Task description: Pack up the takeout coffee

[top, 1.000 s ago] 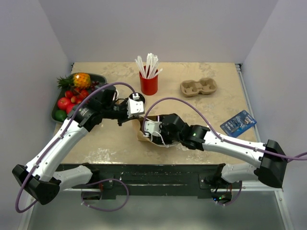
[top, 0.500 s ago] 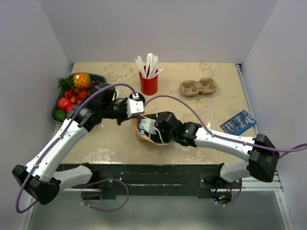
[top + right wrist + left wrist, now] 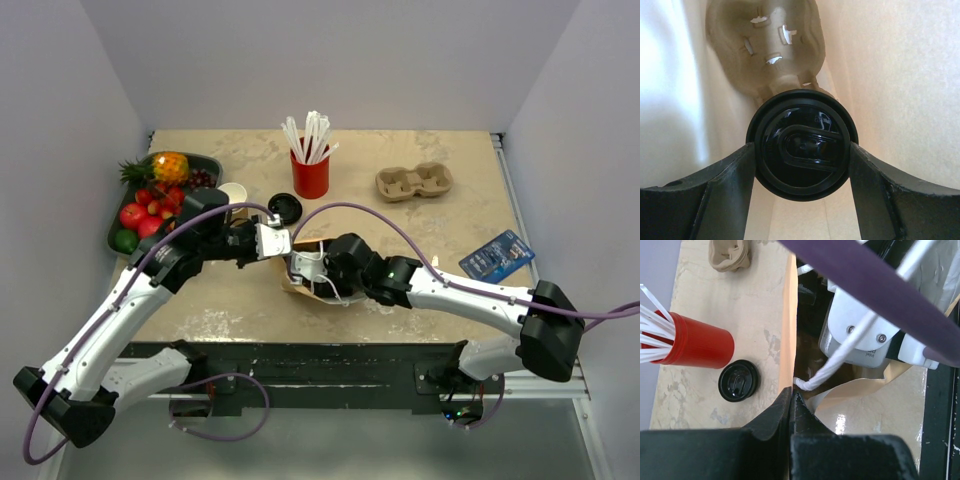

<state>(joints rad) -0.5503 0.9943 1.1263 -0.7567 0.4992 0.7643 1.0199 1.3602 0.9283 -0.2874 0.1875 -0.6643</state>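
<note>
Currently R arm reaches into the brown paper bag (image 3: 292, 283) mid-bench. Right fingers (image 3: 730, 185) are clamped on either side of the takeout coffee (image 3: 802, 144), at lid level. Coffee sits inside the bag w/ its black lid facing the wrist cam; cup body is hidden behind the lid. Deeper in the bag, past the cup, is a moulded pulp insert (image 3: 765, 45) w/ cut-out slots; can't tell if the cup touches it.

Left fingers (image 3: 775, 417) are pressed together on the bag's rim, pinching the paper on the side nearer the red straw cup (image 3: 311, 177). Bag mouth is open and R wrist fills most of it.

On the bench (image 3: 440, 225) outside the bag:
- loose black lid (image 3: 284, 207) just beside the bag
- lidless tan cup (image 3: 232, 193) near that lid
- fruit tray (image 3: 207, 162) at far L
- two-cup pulp carrier (image 3: 414, 181) at back R
- blue packet (image 3: 497, 256) near R edge

White straws stand in the red cup.
</note>
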